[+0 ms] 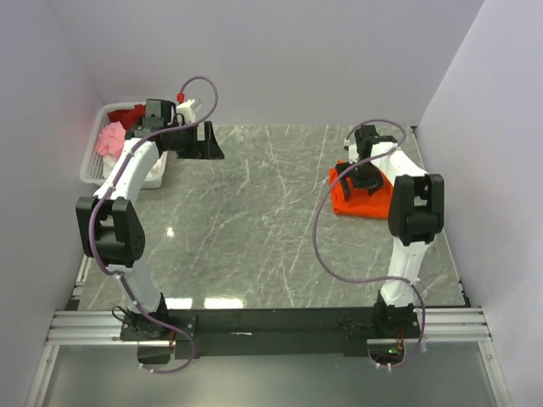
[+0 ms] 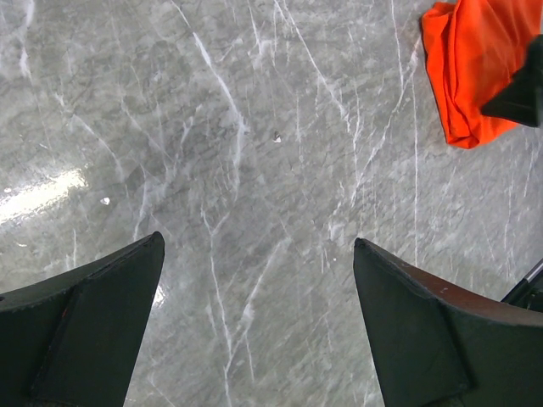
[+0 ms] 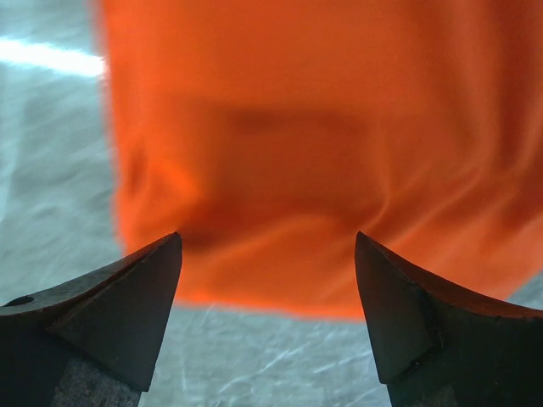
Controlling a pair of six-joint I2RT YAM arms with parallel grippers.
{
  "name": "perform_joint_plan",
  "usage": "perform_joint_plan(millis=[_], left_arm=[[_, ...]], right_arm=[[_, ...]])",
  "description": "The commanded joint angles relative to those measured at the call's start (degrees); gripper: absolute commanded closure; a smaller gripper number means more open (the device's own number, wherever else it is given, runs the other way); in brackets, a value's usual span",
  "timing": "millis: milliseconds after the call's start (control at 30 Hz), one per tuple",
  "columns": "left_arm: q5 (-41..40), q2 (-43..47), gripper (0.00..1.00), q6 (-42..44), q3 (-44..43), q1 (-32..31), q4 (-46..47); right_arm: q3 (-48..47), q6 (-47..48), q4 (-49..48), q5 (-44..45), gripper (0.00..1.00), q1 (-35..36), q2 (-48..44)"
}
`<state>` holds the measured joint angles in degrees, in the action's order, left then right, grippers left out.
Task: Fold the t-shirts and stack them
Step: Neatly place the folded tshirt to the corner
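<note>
Dark red t-shirt [image 1: 129, 113] and pink t-shirt [image 1: 110, 140] sit crumpled in the white basket [image 1: 91, 165] at the far left corner of the marble table [image 1: 254, 229]. Just beside the basket, the left gripper [image 2: 259, 246] hangs over bare marble, its pincer released wide and holding nothing. At the right, the orange t-shirt [image 1: 349, 203] lies folded small on the table. The right gripper [image 3: 267, 242] is low over it, pincer spread apart, with the cloth blurred beneath and nothing clamped.
</note>
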<state>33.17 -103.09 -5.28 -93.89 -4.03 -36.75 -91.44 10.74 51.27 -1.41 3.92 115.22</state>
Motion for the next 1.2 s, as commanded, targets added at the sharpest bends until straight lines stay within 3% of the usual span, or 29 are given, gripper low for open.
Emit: perform_joint_plan(millis=[0, 133, 167, 200, 500, 667, 900, 1167], left_arm=[[1.02, -0.27, 0.00, -0.44, -2.44, 0.34, 0.45], [0.85, -0.36, 0.01, -0.17, -2.62, 0.25, -0.07], [0.76, -0.36, 0.01, -0.08, -2.70, 0.25, -0.16], [0.67, -0.36, 0.00, 0.18, -2.97, 0.25, -0.51], [0.14, -0.71, 0.01, 2.03, -3.32, 0.34, -1.39], [0.32, -2.03, 0.01, 2.29, -5.25, 0.34, -2.45], [1.72, -1.77, 0.01, 0.27, -4.82, 0.25, -1.04], [2.78, -2.64, 0.01, -0.61, -5.60, 0.25, -0.69]], right_arm=[[-3.56, -1.08, -1.35, 3.43, 0.13, -2.33, 4.30], [-6.55, -0.11, -0.03, 5.97, 0.15, -7.42, 11.33], [-7.08, 0.33, 0.06, 6.15, 0.32, -8.22, 12.04], [-8.22, 0.68, 0.06, 5.98, 0.33, -9.01, 12.48], [-20.16, 9.11, 1.73, 5.54, 0.31, -18.94, 18.28], [-26.59, 11.93, 3.93, 2.21, 0.27, -20.18, 17.33], [-18.72, 7.45, 5.51, -5.53, 0.18, -19.83, 0.92], [0.11, 9.47, 2.44, 2.89, 0.18, -22.28, -6.41]])
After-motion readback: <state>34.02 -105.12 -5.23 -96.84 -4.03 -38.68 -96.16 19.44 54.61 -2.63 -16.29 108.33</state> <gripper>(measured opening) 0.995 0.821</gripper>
